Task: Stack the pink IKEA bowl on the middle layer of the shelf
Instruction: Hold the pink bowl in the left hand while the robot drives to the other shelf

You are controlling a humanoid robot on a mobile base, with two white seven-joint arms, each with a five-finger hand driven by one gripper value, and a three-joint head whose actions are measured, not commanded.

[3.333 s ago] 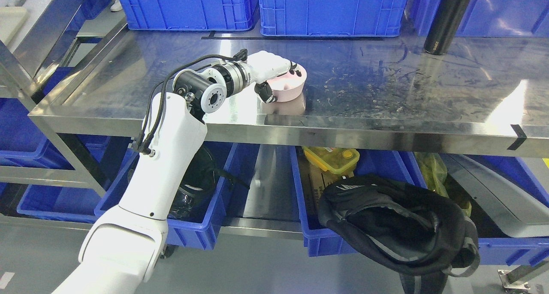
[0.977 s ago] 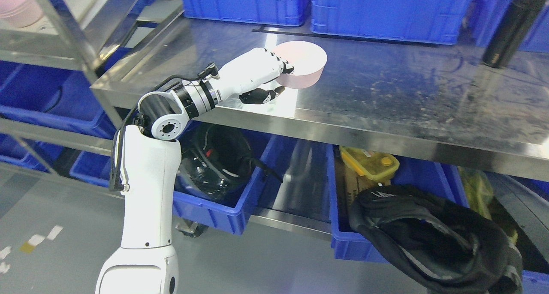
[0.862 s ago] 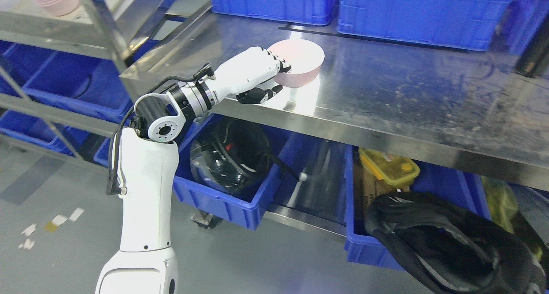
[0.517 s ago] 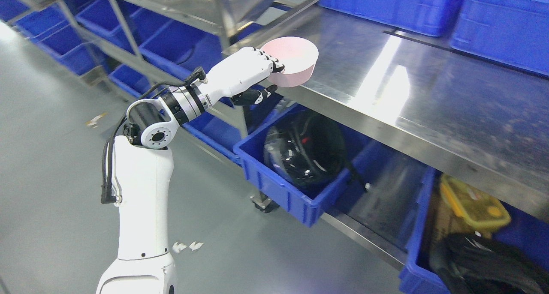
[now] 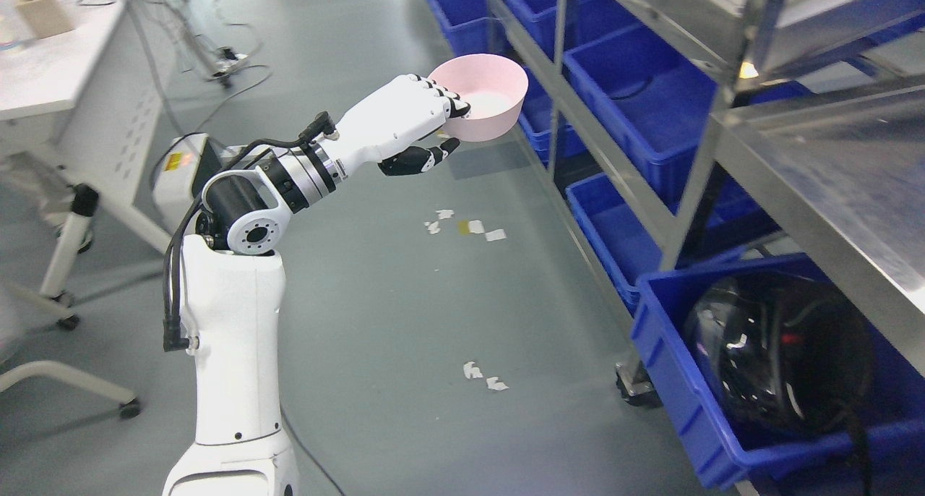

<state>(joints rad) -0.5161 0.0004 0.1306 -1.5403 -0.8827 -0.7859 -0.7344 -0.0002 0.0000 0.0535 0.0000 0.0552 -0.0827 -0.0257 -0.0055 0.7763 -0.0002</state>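
My left hand holds the pink bowl by its near rim, fingers over the edge and thumb underneath. The bowl hangs upright in the air over the grey floor, left of the steel shelf rack. Its hollow faces up and looks empty. The white left arm rises from the bottom left of the head view. The right arm does not show.
Blue bins fill the rack's lower levels. A blue bin with a black helmet sits at the lower right under a steel table top. A white desk stands at the upper left. Paper scraps lie on the floor.
The camera has swung left, away from the steel table toward the shelf rack. The bowl, still in my left hand, has been lifted off the table and now hangs over the floor.
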